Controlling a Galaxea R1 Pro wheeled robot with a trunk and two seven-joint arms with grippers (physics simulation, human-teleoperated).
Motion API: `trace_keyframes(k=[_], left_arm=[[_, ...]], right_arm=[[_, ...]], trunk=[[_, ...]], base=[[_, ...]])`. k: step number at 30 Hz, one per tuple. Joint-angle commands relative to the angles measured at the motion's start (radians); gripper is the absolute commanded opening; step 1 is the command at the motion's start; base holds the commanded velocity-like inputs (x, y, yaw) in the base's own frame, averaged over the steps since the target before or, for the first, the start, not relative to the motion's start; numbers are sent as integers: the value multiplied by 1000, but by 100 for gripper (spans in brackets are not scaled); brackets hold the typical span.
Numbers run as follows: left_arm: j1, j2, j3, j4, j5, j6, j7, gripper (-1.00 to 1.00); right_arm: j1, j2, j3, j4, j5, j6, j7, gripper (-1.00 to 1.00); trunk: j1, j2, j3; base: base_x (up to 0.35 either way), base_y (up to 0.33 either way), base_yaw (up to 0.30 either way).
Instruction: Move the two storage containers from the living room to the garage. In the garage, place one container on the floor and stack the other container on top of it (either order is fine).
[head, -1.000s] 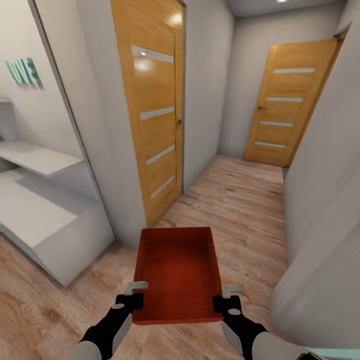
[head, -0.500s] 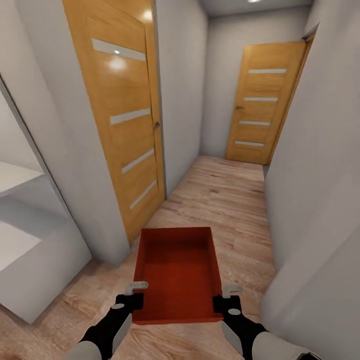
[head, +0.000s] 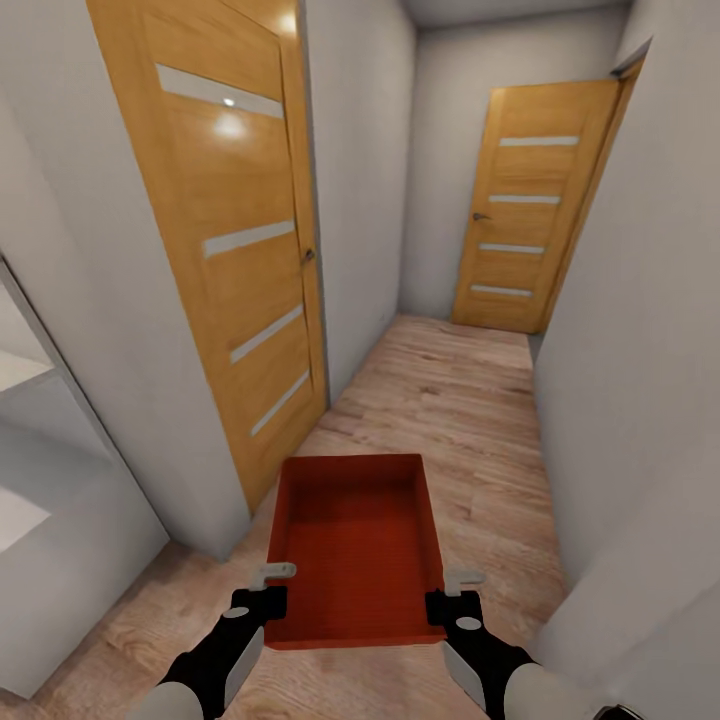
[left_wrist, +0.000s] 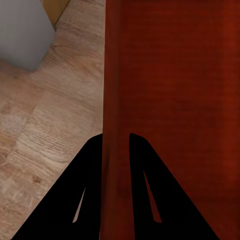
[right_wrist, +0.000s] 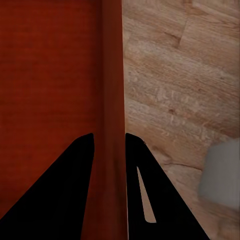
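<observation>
I carry one orange-red storage container (head: 355, 545) in front of me, level and lidless, above a light wood-plank floor (head: 470, 400) in a hallway. My left gripper (head: 268, 600) is shut on its left wall near the near corner, and my right gripper (head: 446, 605) is shut on its right wall. The left wrist view shows the red wall (left_wrist: 116, 100) pinched between the two black fingers (left_wrist: 90, 170). In the right wrist view the container wall (right_wrist: 112, 80) likewise sits between the black fingers (right_wrist: 82, 165). The bin is empty inside.
A wooden door (head: 235, 250) stands close on the left, with a grey wall corner (head: 130, 420) below it. A second wooden door (head: 525, 210) closes the hallway's far end. A pale wall (head: 640, 350) runs along the right. White shelving (head: 40, 480) is at the left edge.
The whole view has shifted: the left door and white shelving have slid leftward and closer as the base moved along the hallway. Both grippers and the container hold the same pose.
</observation>
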Motion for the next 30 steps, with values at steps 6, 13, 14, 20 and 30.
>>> trace_keyframes(k=[6,13,14,20,30], left_arm=[[-1,1,9,-3,-11,7,14,-100],[19,-2,2,-19,3,-3,5,-100],[19,-2,3,-23,3,-3,5,-100],[51,-2,7,-33,1,-3,7,-100],[68,-2,10,-28,3,-4,9,-100]], right_arm=[[-1,-22,10,13,-10,-7,-100,-100],[1,1,9,5,-9,-5,-4,-100],[1,1,9,4,-7,-5,-4,-100],[25,-2,-15,1,39,-4,-3,-100],[38,-2,-32,14,57,-5,0,-100]], trunk=[[1,-1,-1],[1,-1,-1],[1,-1,-1],[1,-1,-1],[1,-1,-1]], base=[[322,0,0],[138,0,0],[0,0,0],[0,0,0],[0,0,0]])
